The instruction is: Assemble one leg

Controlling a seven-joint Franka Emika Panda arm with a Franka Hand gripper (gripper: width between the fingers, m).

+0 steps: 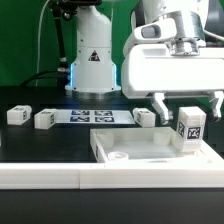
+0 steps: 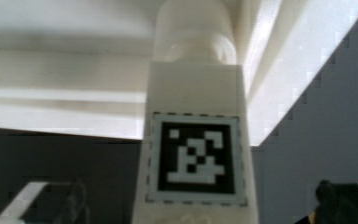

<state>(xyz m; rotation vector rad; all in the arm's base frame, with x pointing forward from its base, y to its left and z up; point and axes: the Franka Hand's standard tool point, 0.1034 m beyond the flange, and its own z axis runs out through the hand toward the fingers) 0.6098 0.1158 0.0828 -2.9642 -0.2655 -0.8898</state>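
A white leg (image 1: pixel 188 125) with a black-and-white tag stands upright on the near right corner of the large flat white square part (image 1: pixel 130 148). My gripper (image 1: pixel 187 108) is open and hangs just above the leg, one finger (image 1: pixel 160 104) on each side, neither touching it. In the wrist view the leg (image 2: pixel 194 130) fills the middle, its tag facing the camera. The gripper (image 2: pixel 190 212) straddles it, with the fingertips (image 2: pixel 27 204) far out at the edges. The white part (image 2: pixel 69 70) lies under the leg.
Three more tagged white legs lie on the dark table: two at the exterior view's left (image 1: pixel 17 116) (image 1: pixel 45 119) and one near the middle (image 1: pixel 145 117). The marker board (image 1: pixel 90 115) lies between them. The robot base (image 1: pixel 92 60) stands at the back.
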